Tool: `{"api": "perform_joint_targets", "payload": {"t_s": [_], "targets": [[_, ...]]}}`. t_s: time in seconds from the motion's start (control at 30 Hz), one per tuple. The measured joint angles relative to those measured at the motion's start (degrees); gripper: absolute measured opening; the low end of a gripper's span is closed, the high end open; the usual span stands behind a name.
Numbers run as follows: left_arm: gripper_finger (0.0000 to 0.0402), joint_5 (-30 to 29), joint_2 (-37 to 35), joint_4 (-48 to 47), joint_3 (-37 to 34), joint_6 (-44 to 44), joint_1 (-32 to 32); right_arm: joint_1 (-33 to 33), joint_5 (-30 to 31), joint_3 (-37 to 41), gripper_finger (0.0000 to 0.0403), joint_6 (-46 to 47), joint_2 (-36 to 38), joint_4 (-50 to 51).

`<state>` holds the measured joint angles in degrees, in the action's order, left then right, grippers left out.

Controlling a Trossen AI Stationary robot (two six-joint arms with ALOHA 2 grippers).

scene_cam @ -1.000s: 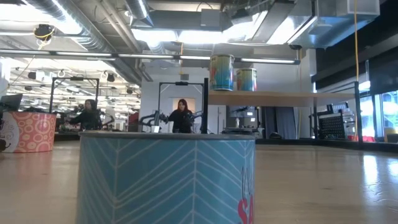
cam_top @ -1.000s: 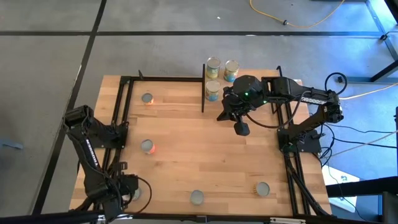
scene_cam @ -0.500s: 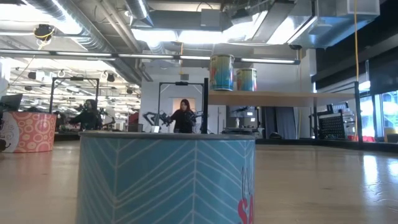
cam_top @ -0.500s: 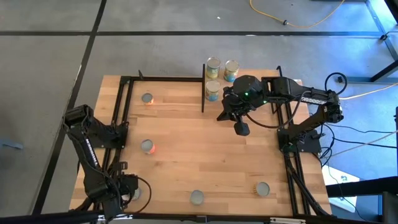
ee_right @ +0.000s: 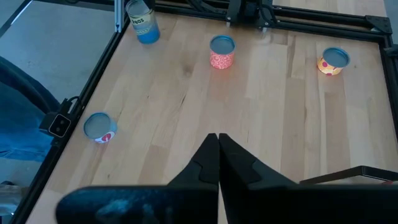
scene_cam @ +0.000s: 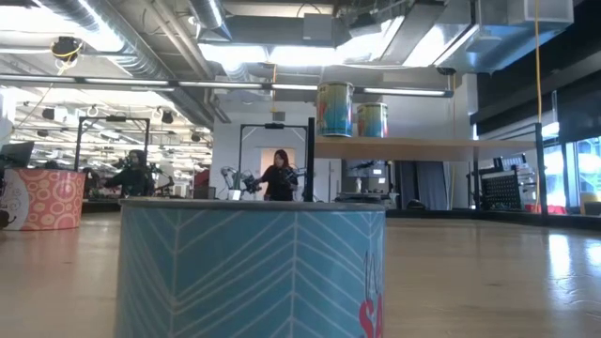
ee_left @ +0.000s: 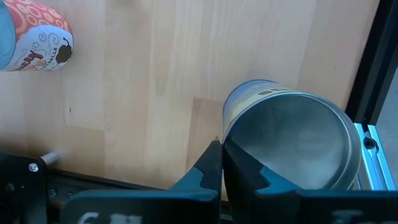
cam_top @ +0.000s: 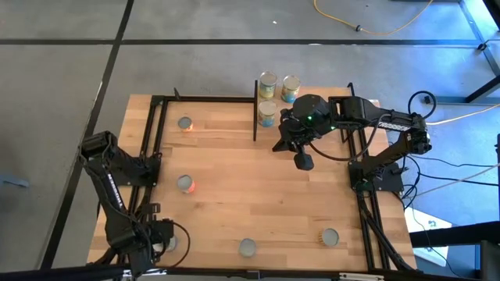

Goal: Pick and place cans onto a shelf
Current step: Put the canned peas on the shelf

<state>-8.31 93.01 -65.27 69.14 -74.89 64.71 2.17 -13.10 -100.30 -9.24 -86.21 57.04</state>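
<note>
**Cans scattered on the tabletop, three by the shelf**

Cans sit apart across the tabletop (cam_top: 258, 195). Along the near edge stands a grey-topped can (cam_top: 248, 247) and, to its right, a yellow-labelled can (cam_top: 329, 237). The left gripper (ee_left: 222, 163) rests folded at the near-left corner — its fingers (ee_left: 205, 171) are pressed together, pinching the rim of an open-topped can (ee_left: 292, 140) between them. Farther in are an orange-red can (cam_top: 185, 184) and another (cam_top: 185, 124) near the left rail. The right gripper (cam_top: 301, 160) hangs over mid-table, fingers (ee_right: 211, 155) clenched and empty. At the far edge — the shelf (scene_cam: 404, 147) — three cans cluster (cam_top: 268, 84).
</note>
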Motion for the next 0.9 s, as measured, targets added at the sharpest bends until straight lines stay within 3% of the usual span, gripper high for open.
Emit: {"api": "perform_joint_targets", "payload": {"t_s": [0.47,0.9], "targets": [[0.0,1.2,-3.0,-0.4,1.6,0.3,-4.1,0.0,0.0,0.0,0.0,0.0,0.0,-0.2],[0.0,0.0,-15.9,-1.2,1.8,7.8,-16.0,0.0,0.0,0.1,0.0,0.1,0.0,-0.2]]}}
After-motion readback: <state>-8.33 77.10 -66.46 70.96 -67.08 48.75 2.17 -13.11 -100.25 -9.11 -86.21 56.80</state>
